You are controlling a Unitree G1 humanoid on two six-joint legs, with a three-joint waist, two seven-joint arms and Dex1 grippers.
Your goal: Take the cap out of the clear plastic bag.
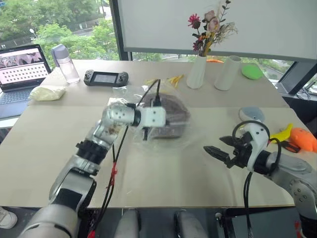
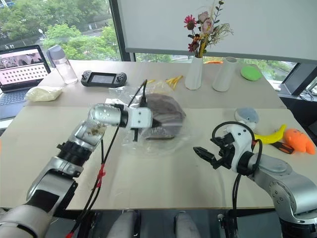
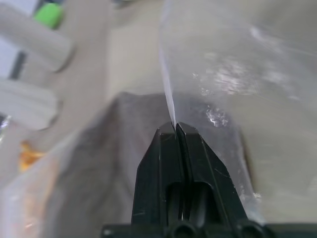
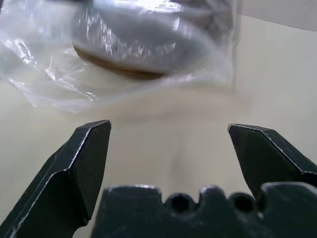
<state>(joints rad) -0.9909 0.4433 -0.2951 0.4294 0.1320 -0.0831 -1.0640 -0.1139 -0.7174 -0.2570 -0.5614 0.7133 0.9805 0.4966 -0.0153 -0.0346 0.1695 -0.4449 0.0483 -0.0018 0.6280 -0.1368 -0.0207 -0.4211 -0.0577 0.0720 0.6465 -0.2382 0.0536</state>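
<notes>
Two black-fingered grippers share your pale wooden table (image 1: 59, 148), and each is doing something different. Your left gripper (image 3: 176, 128) has its fingers pressed tight together on a thin fold of the large, crinkly clear plastic bag (image 1: 130, 96), pinching the film above the cap, where the sheet stands up out of the closed tips in the left wrist view. Inside that bag, at the middle of the table, lies the soft dark brown dome-shaped fabric cap (image 1: 174, 113), still fully wrapped in the shiny plastic. Your right gripper (image 1: 218, 152) hangs over bare tabletop to the right of the bag, apart from it, fingers spread wide and holding nothing; its wrist camera looks between the parted fingertips (image 4: 96, 136) across the table toward the bagged cap (image 4: 148, 39).

Beyond the bag, at the far side of the table, stand a white ribbed vase of dried flowers (image 1: 196, 72) and a plain white cylinder (image 1: 228, 73), with a bright green rounded object (image 1: 253, 72) just beside them. A black handheld game console (image 1: 105, 78) and a clear water bottle with a grey lid (image 1: 65, 63) sit to the far left, near an open laptop (image 1: 22, 67) and a small white lumpy pouch (image 1: 47, 92). Near the right edge rest a small grey-blue plush toy (image 1: 251, 114), a yellow toy (image 1: 282, 134) and an orange one (image 1: 304, 139)
</notes>
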